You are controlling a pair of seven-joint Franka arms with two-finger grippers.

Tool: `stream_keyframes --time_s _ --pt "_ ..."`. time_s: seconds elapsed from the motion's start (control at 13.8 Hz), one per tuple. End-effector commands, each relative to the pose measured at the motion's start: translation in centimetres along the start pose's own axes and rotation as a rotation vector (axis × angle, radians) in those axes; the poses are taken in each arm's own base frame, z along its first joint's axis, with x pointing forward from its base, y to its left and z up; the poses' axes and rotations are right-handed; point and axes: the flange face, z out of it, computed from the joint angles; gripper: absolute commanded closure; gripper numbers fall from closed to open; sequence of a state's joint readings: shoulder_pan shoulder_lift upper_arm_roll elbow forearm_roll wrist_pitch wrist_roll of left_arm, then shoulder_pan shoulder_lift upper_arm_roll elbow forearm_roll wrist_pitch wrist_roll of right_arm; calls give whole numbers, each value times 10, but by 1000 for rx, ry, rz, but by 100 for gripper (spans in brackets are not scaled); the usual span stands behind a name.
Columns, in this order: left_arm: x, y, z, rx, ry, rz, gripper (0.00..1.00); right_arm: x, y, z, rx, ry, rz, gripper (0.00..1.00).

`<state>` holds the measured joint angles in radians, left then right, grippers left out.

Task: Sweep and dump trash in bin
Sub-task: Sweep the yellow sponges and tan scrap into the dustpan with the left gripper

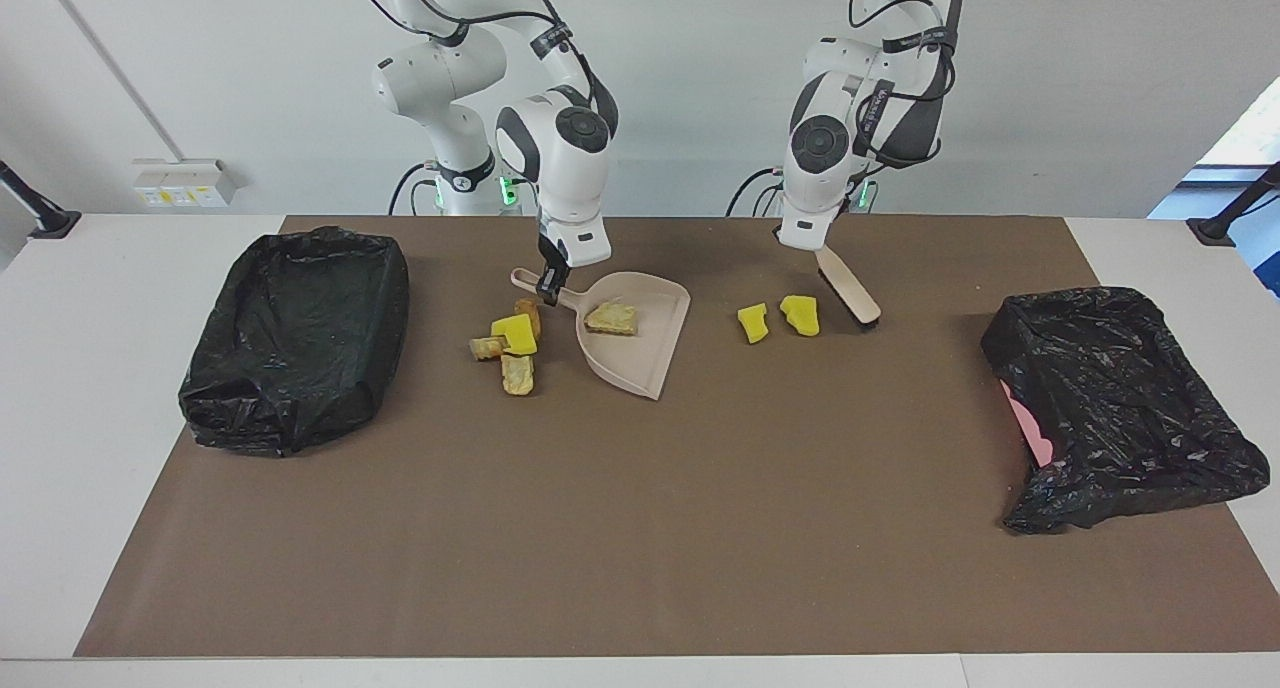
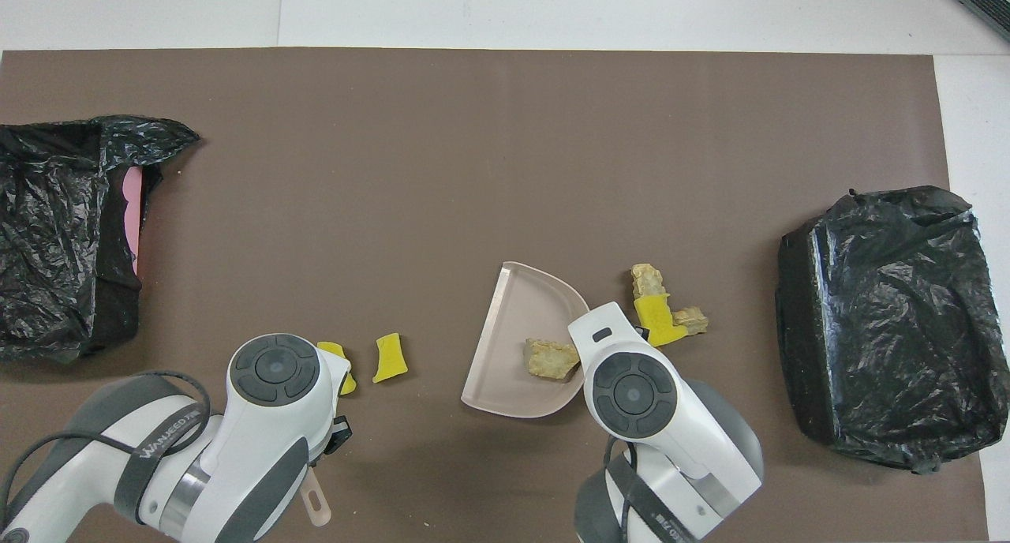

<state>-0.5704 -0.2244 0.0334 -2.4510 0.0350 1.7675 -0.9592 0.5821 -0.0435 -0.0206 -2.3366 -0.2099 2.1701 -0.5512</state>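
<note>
White wall [image 1: 200,68] fills the top of the frame, plain and evenly lit. A socket box [image 1: 180,182] sits at upper left. Below, a white table [image 1: 60,388] carries a brown mat [image 1: 640,528]. Daylight spills from a window [image 1: 1245,138] at upper right.
</note>
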Motion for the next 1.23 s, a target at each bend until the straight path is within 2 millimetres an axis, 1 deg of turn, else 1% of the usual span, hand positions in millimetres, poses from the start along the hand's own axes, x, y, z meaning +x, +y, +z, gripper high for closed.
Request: stream_keyframes --time_s 0.0,0.07,0.22,0.29,0.43,0.58,0.72,0.8,0.87,1.01,1.16 --pt "-7 -3 10 -51 27 -35 100 -1 3 6 20 3 -9 100" --pt "-11 2 10 -76 9 -24 100 -1 3 6 20 3 -9 100" --pt "-14 21 2 -187 31 -2 100 -1 3 6 20 3 -9 100" --pt "-21 32 -3 -248 35 5 100 -1 3 6 19 2 -10 100" --pt "-36 46 -7 -291 44 60 100 -1 3 6 20 3 -9 100" --pt "-49 60 -11 -323 68 227 100 -2 4 6 21 2 -9 100" --pt "-65 75 -17 -355 145 419 100 -3 5 6 21 2 -6 100" --pt "-73 90 -7 -337 158 491 100 -3 5 6 21 2 -4 100" --pt "-89 109 -2 -335 181 547 100 -3 5 6 22 1 -4 100" --pt "-96 126 -14 -374 226 576 100 -3 5 6 22 1 -4 100" --pt "-108 142 -29 -389 253 632 100 -3 5 6 22 1 -4 100"
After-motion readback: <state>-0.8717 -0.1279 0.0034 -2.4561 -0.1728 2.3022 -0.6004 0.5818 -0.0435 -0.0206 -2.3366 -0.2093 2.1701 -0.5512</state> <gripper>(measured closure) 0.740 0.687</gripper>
